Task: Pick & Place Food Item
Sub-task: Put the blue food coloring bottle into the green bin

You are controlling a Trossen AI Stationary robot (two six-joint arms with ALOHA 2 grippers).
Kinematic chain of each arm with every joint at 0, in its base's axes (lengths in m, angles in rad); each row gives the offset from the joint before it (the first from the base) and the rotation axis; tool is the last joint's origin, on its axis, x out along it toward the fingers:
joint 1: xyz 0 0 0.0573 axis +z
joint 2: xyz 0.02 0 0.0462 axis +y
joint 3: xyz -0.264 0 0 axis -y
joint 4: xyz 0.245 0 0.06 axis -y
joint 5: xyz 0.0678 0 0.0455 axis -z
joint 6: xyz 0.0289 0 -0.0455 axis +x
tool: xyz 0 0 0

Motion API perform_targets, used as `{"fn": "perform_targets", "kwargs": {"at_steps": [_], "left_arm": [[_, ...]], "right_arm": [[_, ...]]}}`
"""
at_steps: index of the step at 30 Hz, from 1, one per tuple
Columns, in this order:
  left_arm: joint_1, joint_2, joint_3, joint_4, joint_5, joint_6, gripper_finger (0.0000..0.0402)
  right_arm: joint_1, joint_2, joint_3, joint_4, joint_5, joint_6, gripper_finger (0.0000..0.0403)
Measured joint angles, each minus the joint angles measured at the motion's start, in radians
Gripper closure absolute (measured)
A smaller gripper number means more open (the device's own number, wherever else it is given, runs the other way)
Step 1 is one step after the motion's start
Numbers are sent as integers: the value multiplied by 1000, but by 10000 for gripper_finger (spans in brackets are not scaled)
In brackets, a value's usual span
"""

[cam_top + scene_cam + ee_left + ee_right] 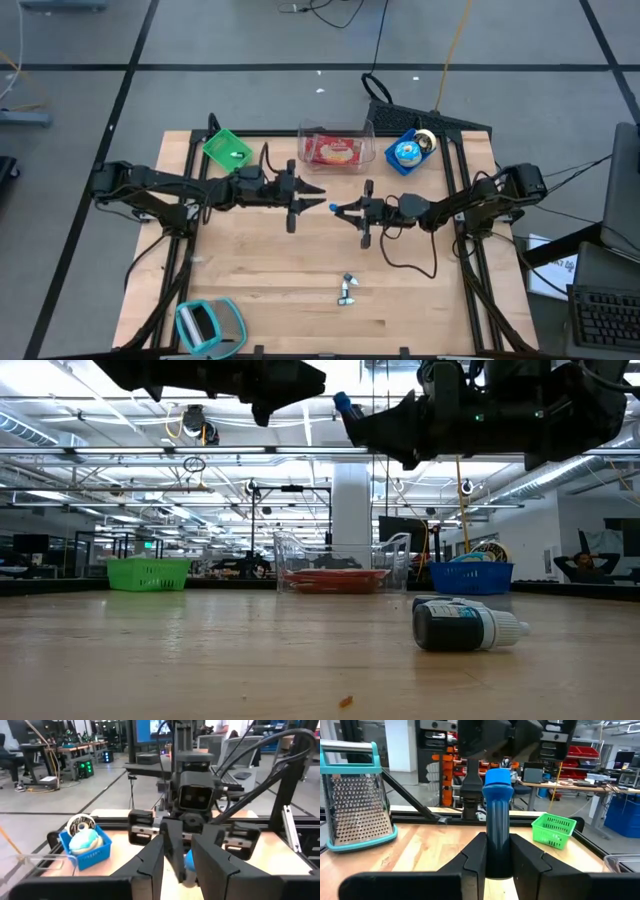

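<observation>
My right gripper [342, 209] hangs over the middle of the table, shut on a dark blue tube with a light-blue cap [498, 777]. The cap [333, 207] points up and toward the table's left. My left gripper [316, 192] faces it from the left at about the same height, open, its fingertips just short of the cap. In the left wrist view the cap [190, 861] shows through the gap between my left fingers [150, 865]. Both grippers are high above the tabletop in the low view, with the cap [343, 402] between them. My right gripper pinches the tube's dark body [497, 847] between its two fingers. The fingers come roughly level from the table's right and the tube slants up between them. The capped end sticks out past the fingertips, and the tube is lifted clear of the table.
At the table's far edge stand a green basket [228, 150], a clear bin with a red packet [335, 148] and a blue basket [407, 152] holding a round item. A small dark bottle [347, 291] lies toward the near edge. A teal grater [207, 325] lies at the near left.
</observation>
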State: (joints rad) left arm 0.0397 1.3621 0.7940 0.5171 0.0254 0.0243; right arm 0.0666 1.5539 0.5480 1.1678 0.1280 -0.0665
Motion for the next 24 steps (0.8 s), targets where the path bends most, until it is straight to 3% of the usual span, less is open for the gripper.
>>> {"fn": "perform_targets", "kwargs": {"at_steps": [4,10,16,24], "left_arm": [[-16,0,0,-13,-1,4,291],[-46,43,0,-27,0,20,235],[-54,125,0,92,-32,19,188],[-36,165,0,121,-54,17,174]], "right_arm": [[0,0,0,8,0,-2,341],[0,0,0,11,0,-2,315],[0,0,0,19,0,-2,299],[0,0,0,-3,-1,1,299]]}}
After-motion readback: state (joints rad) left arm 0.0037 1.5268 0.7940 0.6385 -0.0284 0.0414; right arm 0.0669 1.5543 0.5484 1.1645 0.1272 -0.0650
